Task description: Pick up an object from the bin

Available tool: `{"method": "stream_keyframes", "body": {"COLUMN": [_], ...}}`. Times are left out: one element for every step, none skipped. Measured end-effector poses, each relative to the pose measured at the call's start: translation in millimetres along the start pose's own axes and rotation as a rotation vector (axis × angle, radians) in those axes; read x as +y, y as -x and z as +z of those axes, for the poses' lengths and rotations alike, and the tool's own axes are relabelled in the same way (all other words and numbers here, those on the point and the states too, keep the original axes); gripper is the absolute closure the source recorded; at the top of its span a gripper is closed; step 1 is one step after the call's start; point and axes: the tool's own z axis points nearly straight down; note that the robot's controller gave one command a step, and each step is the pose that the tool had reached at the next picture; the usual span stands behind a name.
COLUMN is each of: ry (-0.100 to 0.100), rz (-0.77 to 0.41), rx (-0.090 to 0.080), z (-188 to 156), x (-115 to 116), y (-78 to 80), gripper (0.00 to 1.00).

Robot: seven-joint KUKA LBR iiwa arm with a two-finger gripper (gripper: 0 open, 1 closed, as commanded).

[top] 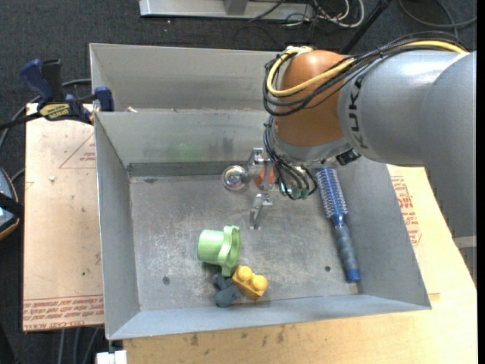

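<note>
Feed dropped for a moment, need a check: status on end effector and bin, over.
End effector at red ball in grey metal bin, mid-bin. Green plastic cup nearer front wall, untouched. Blue bristled hairbrush alongside, not blocking.

Grey thing [223, 296] under yellow toy [251, 282]

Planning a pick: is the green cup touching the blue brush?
No, the green cup lies well apart from the blue brush, with a wide gap between them.

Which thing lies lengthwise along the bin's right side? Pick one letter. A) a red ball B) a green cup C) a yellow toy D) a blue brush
D: the blue brush lies lengthwise on the right, beside the gripper, while the green cup and yellow toy sit near the front wall.
</note>
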Motion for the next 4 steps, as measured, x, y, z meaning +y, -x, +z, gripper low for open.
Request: {"method": "stream_keyframes", "body": {"ry": [0.002, 0.001, 0.001, 0.003], "rz": [0.067, 0.068, 0.069, -0.008], "rx": [-0.013, -0.01, -0.009, -0.029], "z": [19.0, 19.3, 18.8, 27.5], "x": [22.4, 21.6, 21.5, 26.0], "y": [27.1, 25.9, 26.1, 35.2], "gripper": [0.0, 1.0, 0.0, 0.0]}}
